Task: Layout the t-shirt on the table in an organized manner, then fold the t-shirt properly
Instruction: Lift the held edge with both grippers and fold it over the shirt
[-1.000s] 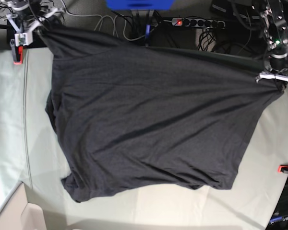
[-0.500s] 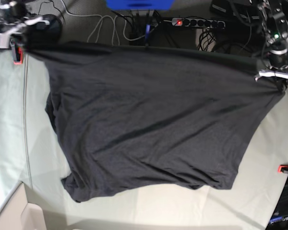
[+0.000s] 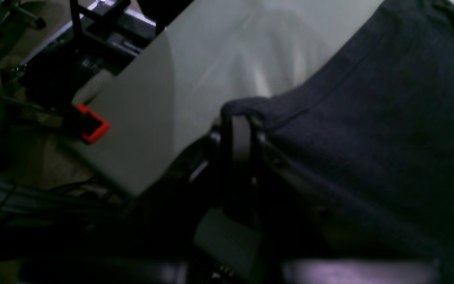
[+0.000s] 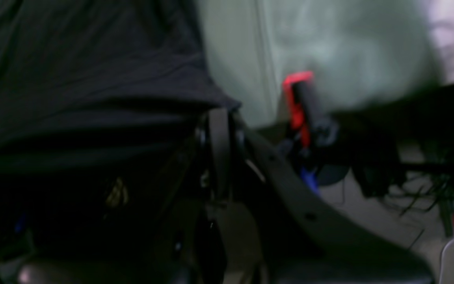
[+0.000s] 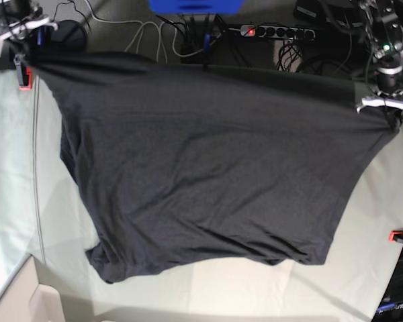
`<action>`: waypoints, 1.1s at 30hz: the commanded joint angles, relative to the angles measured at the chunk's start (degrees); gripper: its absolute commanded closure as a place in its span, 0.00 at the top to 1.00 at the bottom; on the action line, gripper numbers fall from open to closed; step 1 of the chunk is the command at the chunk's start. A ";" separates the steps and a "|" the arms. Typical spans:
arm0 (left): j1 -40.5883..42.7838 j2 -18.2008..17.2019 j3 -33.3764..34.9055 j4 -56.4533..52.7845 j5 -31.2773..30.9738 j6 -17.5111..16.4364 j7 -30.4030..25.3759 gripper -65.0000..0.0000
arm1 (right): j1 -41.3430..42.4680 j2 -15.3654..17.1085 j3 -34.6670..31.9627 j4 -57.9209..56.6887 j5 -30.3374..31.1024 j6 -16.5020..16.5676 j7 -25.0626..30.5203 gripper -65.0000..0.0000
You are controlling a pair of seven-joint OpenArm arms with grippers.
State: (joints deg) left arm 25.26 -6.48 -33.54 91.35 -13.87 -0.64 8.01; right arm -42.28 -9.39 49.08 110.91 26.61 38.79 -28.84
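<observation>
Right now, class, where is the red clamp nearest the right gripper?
In the base view, the red clamp sits at the table's far left edge, just below the right gripper and beside the t-shirt's held corner.

The setting was a robotics laboratory or test workshop, not a domestic room. The large flat table covered in pale grey-green creased cloth (image 5: 10, 168) had its cover fixed at the edges by small red clamps (image 5: 25, 77), and two instrumented robot arms were mounted at its far corners. Behind the table, a black multi-socket power strip with a lit red switch (image 5: 277, 31), loose grey and black cables (image 5: 151, 37) on the floor and a blue box-shaped unit (image 5: 195, 5) indicated a bench wired for equipment.
</observation>
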 commanded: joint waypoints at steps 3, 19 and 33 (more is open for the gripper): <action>0.72 -0.60 -0.26 -0.41 0.02 0.34 -1.55 0.00 | -1.37 0.39 -2.09 0.52 0.86 1.21 1.54 0.00; -3.32 -0.51 -0.17 -2.25 0.46 0.34 -1.55 0.00 | 7.95 0.39 -6.66 1.04 -7.84 1.21 1.63 0.00; -9.83 -1.04 3.61 -6.30 0.64 0.34 -1.46 0.01 | 18.77 0.39 -6.22 0.87 -11.53 1.21 1.54 0.00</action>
State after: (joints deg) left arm 15.92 -6.81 -29.71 84.03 -13.34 -0.38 8.32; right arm -23.40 -9.37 42.63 110.83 14.09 38.76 -28.88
